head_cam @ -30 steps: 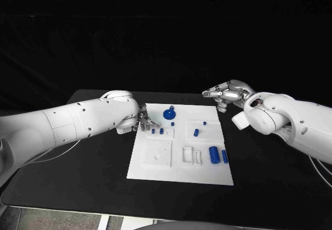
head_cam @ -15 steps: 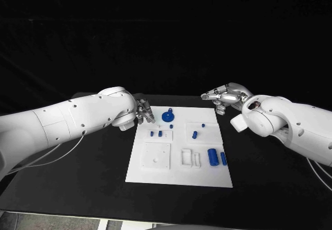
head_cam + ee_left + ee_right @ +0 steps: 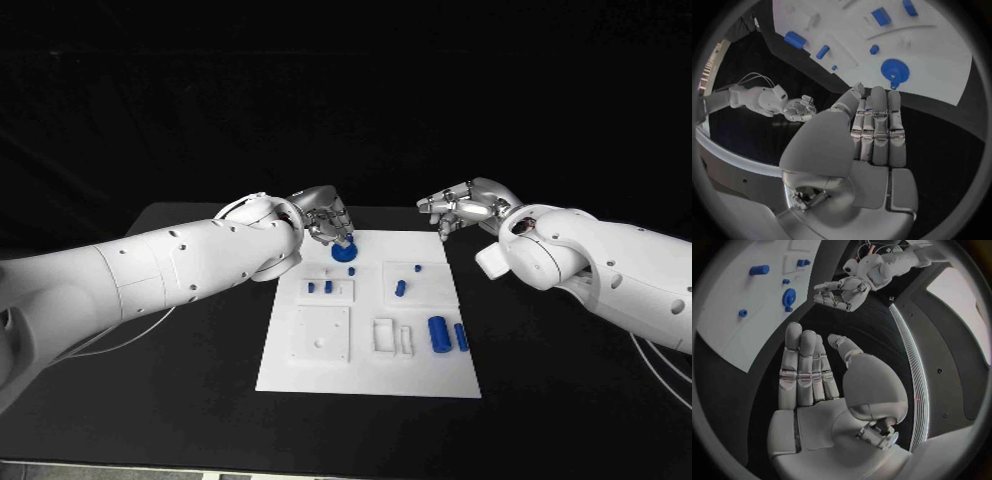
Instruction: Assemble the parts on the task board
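Both silver hands, left point(image 3: 326, 222) and right point(image 3: 464, 208), hover empty with fingers extended. On the white task board point(image 3: 368, 375), the blue round gear point(image 3: 346, 252) and blue cylinders point(image 3: 438, 334) seemingly lie loose, so assembly looks barely begun.

Dim black surroundings, brightly lit white surfaces (wrist views bend at edges).

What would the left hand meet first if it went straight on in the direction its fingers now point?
Probably the blue gear at the far edge of the task board. In the left wrist view the left hand holds nothing, and its fingers point toward the gear. Depth is unclear.
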Robot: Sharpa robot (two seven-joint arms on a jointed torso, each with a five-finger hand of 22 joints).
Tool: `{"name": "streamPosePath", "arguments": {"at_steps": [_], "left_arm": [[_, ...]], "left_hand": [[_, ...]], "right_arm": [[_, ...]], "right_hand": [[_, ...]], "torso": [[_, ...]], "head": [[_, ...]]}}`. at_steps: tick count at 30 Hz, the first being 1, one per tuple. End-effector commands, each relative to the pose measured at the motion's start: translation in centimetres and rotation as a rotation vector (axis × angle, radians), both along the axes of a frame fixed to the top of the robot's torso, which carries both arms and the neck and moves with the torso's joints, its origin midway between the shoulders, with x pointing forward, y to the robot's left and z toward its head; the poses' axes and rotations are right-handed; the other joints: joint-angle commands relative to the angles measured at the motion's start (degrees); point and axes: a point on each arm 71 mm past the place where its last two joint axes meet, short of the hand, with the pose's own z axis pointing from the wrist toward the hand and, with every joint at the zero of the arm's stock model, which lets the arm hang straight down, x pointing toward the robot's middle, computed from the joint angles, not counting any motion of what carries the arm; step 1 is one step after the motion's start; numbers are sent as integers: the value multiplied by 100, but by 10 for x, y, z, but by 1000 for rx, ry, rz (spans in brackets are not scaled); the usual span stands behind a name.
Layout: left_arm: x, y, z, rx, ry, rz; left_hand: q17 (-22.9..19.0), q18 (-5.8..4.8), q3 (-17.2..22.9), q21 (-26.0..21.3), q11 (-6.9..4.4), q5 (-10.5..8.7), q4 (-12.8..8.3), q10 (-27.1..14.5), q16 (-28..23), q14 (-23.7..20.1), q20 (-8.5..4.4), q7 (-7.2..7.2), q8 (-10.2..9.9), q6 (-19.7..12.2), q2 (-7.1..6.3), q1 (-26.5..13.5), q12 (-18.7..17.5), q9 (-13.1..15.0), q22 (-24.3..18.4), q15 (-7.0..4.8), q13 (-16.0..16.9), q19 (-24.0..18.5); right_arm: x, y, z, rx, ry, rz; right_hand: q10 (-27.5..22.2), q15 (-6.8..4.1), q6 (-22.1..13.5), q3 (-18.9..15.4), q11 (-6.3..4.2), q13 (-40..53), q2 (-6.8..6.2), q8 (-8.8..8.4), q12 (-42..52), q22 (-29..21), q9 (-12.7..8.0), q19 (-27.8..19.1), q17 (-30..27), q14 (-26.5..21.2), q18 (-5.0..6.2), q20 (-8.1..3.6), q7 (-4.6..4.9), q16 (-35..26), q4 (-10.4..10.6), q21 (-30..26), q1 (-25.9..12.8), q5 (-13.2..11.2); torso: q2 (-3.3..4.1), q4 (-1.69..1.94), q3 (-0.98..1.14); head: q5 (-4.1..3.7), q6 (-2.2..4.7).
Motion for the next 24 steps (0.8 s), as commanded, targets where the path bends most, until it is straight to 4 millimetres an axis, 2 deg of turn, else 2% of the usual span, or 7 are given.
{"name": "streamPosePath", "arguments": {"at_steps": [1, 2, 4, 8, 16, 19, 24], "left_arm": [[-5, -13, 4, 56, -156, -150], [-5, -15, 3, 71, -160, -162], [-6, -18, 0, 98, -165, -181], [-7, -23, -5, 154, -157, -212], [-6, -27, -16, 256, -112, -242], [-5, -27, -20, 290, -93, -247], [-5, -26, -27, 325, -69, -253]], "left_hand": [[64, 71, 54, 131, 19, 52, -143, -95, 97, 16, 4, -20, -21, 15, 32, -62, -17, -94, 149, -8, -7, -32], [70, 75, 64, 153, 35, 48, -167, -164, 106, 22, 5, -14, -22, 13, 36, -80, -18, -98, 149, -7, -8, -39], [97, 83, 79, 203, 44, 41, -202, -248, 163, 71, 1, -14, -26, -16, 42, -117, -20, -106, 149, -17, -10, -24], [220, 100, 99, 347, 52, 11, -276, -308, 437, 147, -5, -6, -23, 7, 57, -218, -15, -104, 144, -23, -8, 32], [370, 136, 40, 532, 104, -18, -333, -720, 915, 205, -1, -19, -23, -29, 63, -316, -20, -106, 142, -26, -14, 140], [386, 144, 4, 609, 109, -20, -359, -778, 1042, 188, -4, -30, -21, -65, 76, -312, -21, -109, 138, -31, -14, 146], [341, 161, -41, 762, 108, 8, -432, -787, 1170, 186, -4, -44, -24, -155, 112, -315, -22, -114, 136, -35, -15, 111]], "right_arm": [[1, 0, 4, 4, -63, -7], [1, 0, 4, 4, -67, -7], [2, 0, 5, 2, -74, -6], [1, 2, 6, -3, -87, 1], [0, 5, 8, -17, -115, 10], [0, 6, 9, -20, -124, 11], [0, 6, 11, -21, -134, 10]], "right_hand": [[160, 33, -10, 17, 45, -790, -31, -24, -671, -461, -7, 134, -438, 31, -114, 46, 30, -262, -29, -336, 12, -53], [210, 51, -25, 19, 86, -1153, -25, -30, -1008, -565, -10, 197, -505, 52, -109, 52, 42, -256, -33, -387, 1, -64], [691, 80, -38, 21, 131, -2192, -37, -13, -1875, -785, -7, 276, -625, 53, -65, 81, 63, -190, -55, -421, -23, -89], [614, 127, -43, 107, 256, -2741, -8, -24, -2497, -913, -7, 307, -703, 39, -26, 117, 82, -112, -35, -395, -76, -63], [320, 191, -48, 255, 399, -2765, -82, -22, -2914, -1000, -7, 359, -805, 36, 69, 184, 120, 13, -32, -368, -125, -67], [253, 203, -49, 259, 418, -2765, -90, -23, -2909, -1007, -7, 374, -826, 43, 90, 199, 126, 44, -31, -360, -122, -70], [228, 211, -50, 252, 426, -2765, -94, -23, -2910, -1013, -7, 383, -846, 44, 105, 210, 130, 69, -24, -355, -121, -70]], "torso": [[17, -14, 2], [22, -18, 4], [31, -26, 9], [58, -46, 18], [94, -69, 27], [99, -71, 29], [93, -63, 18]], "head": [[-15, 38], [-18, 39], [-27, 38], [-28, 63], [-1, 102], [-10, 97], [-28, 71]]}}
